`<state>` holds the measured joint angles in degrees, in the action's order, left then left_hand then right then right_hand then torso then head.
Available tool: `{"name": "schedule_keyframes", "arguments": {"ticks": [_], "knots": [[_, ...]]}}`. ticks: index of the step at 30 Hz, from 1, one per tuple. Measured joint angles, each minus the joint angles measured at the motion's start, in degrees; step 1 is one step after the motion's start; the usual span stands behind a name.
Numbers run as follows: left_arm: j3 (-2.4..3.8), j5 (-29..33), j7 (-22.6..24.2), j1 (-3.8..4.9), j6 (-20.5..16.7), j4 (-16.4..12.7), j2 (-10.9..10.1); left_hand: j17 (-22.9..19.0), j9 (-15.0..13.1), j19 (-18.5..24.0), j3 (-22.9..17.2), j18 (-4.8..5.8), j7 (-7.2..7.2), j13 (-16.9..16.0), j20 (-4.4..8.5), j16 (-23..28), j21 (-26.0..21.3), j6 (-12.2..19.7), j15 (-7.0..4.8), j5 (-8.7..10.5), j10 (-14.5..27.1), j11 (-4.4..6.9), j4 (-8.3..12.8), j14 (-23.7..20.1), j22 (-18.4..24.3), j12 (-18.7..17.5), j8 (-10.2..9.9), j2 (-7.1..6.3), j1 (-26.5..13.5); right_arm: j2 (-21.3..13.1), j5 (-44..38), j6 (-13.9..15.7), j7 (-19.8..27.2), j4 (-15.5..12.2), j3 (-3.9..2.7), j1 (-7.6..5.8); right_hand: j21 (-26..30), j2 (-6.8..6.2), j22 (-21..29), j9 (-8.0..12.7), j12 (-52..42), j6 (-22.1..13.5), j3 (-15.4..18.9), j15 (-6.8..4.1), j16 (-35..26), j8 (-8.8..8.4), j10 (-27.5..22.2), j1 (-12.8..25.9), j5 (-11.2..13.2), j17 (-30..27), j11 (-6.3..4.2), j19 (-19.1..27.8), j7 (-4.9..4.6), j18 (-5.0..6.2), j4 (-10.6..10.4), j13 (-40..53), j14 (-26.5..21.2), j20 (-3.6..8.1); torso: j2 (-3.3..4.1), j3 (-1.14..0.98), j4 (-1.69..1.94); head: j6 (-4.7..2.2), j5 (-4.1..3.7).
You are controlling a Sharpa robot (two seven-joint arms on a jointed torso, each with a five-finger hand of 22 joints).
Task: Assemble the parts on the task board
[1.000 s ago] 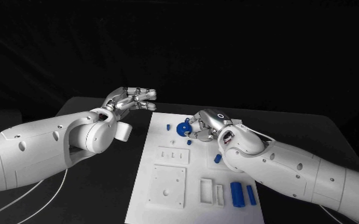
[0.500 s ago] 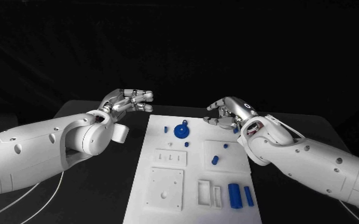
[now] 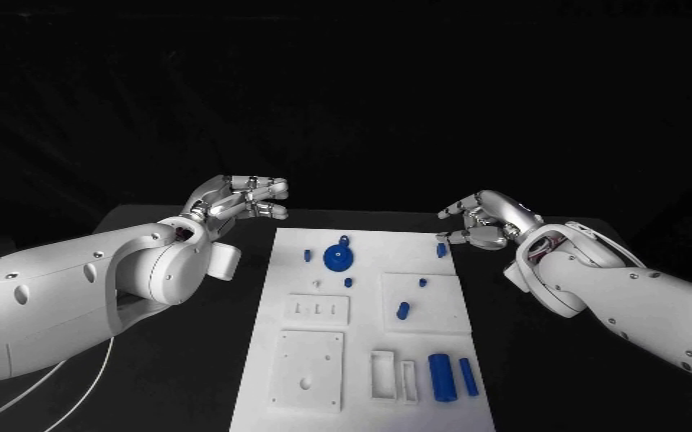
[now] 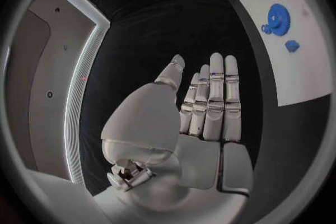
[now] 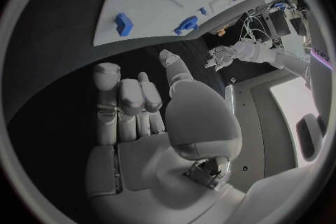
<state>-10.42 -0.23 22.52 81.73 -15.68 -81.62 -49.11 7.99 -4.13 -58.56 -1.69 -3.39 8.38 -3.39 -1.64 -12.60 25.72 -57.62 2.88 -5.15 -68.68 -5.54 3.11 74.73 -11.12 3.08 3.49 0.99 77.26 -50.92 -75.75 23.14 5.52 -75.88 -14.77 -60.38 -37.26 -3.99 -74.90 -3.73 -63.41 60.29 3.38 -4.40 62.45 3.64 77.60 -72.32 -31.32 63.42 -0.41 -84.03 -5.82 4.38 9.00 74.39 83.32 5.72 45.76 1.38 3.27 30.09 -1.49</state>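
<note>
- While both hands hover off the board, we see the white rectangular task board mid-table.
- We count one blue toothed gear at its far end, two blue cylinders near.
- Left silver hand: fingers apart, empty.
- Right silver hand: fingers loosely spread, empty.

A black table stands before a dark, unlit black backdrop.
</note>
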Motion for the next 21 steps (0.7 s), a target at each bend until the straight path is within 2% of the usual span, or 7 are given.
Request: {"name": "schedule_keyframes", "arguments": {"ticks": [4, 8, 14, 18, 21], "knots": [[0.00, 0.0, 0.1, -0.01, 0.2, 0.2, -0.1, 0.0, 0.0, 0.0, 0.0, 0.00, -0.31, 0.0, 0.00, 0.0, 0.0, -0.3, 0.00, 0.00, -0.3, 0.32, 0.0, 0.0, 0.0, 0.0, 0.0, 0.23, 0.2, -0.7, 1.6, -1.4, 1.8, 1.2, -0.06, 0.25, 0.2, 0.32, 0.0, 0.0, 0.3, 0.0, 0.2, 0.00, 0.0, 0.00, -0.2, -0.3, -0.5, 0.0, 0.21, 0.0, 0.00, 0.00, 0.3, -0.1, 0.0, 0.00, 0.04, -0.07, -0.08, -0.02, -0.54], [-0.01, 0.0, 0.1, -0.04, 0.4, 0.3, -0.1, 0.0, 0.0, 0.0, 0.0, 0.00, -0.31, 0.0, 0.00, 0.0, 0.0, -0.3, 0.00, 0.00, -0.7, 0.32, 0.0, 0.0, 0.0, 0.0, 0.0, 0.23, 0.2, -0.8, 2.0, -2.4, 2.8, 2.2, -0.10, 0.99, 0.7, 0.38, 0.0, 0.0, 0.5, 0.0, -0.5, 0.14, -0.6, 0.00, -0.3, -0.4, -0.5, -0.2, 0.09, 0.0, 0.00, 0.00, 1.6, -0.3, -0.1, 0.00, 0.08, -0.10, -0.07, 0.17, -0.96], [-0.01, 0.0, 0.1, -0.14, 0.6, 0.5, -0.1, 0.0, 0.0, 0.0, 0.0, 0.00, -0.31, 0.0, 0.00, 0.0, 0.0, -0.3, 0.00, 0.00, -0.7, 0.32, 0.0, 0.0, 0.0, 0.0, 0.0, 0.23, 0.2, 0.2, 1.9, -3.5, 3.7, 5.0, -0.09, 2.02, 1.1, 0.38, 0.0, 0.0, 0.7, -0.7, -1.0, 0.20, -0.8, 0.00, -0.6, -0.4, -0.4, -0.3, 0.20, 0.0, -0.27, 0.00, 2.2, -0.5, -0.2, 0.00, 0.14, -0.18, 0.16, 0.50, -1.32], [-0.01, 0.0, 0.2, -0.20, 0.7, 0.6, -0.1, 0.0, 0.0, 0.0, 0.0, 0.00, -0.30, 0.0, 0.00, 0.0, 0.0, -0.3, 0.00, 0.00, -0.7, 0.32, 0.0, 0.0, 0.0, 0.0, 0.0, 0.23, 0.2, 1.0, 1.7, -3.7, 4.0, 6.6, -0.08, 2.48, 1.1, 0.38, 0.0, 0.0, 0.7, -0.9, -1.0, 0.20, -0.8, 0.00, -0.6, -0.4, 1.6, -0.3, 0.20, 0.0, -0.43, 0.00, 2.1, -0.5, -0.2, 0.00, 0.20, -0.24, 0.35, 0.61, -1.33], [-0.01, 0.0, 0.2, -0.28, 0.8, 0.7, -0.1, 0.0, 0.0, 0.0, 0.0, 0.00, -0.31, 0.0, 0.00, 0.0, 0.0, -0.3, 0.00, 0.00, -0.7, 0.32, 0.0, 0.0, 0.0, 0.0, 0.0, 0.23, 0.2, 1.5, 1.6, -3.8, 4.1, 7.3, -0.08, 2.63, 1.1, 0.38, 0.0, 0.0, 0.7, -0.9, -0.8, 0.20, -0.8, 0.00, -0.6, -0.4, 2.0, -0.3, 0.20, 0.0, -0.43, 0.00, 1.9, -0.5, -0.2, 0.00, 0.26, -0.29, 0.51, 0.68, -1.30]]}}
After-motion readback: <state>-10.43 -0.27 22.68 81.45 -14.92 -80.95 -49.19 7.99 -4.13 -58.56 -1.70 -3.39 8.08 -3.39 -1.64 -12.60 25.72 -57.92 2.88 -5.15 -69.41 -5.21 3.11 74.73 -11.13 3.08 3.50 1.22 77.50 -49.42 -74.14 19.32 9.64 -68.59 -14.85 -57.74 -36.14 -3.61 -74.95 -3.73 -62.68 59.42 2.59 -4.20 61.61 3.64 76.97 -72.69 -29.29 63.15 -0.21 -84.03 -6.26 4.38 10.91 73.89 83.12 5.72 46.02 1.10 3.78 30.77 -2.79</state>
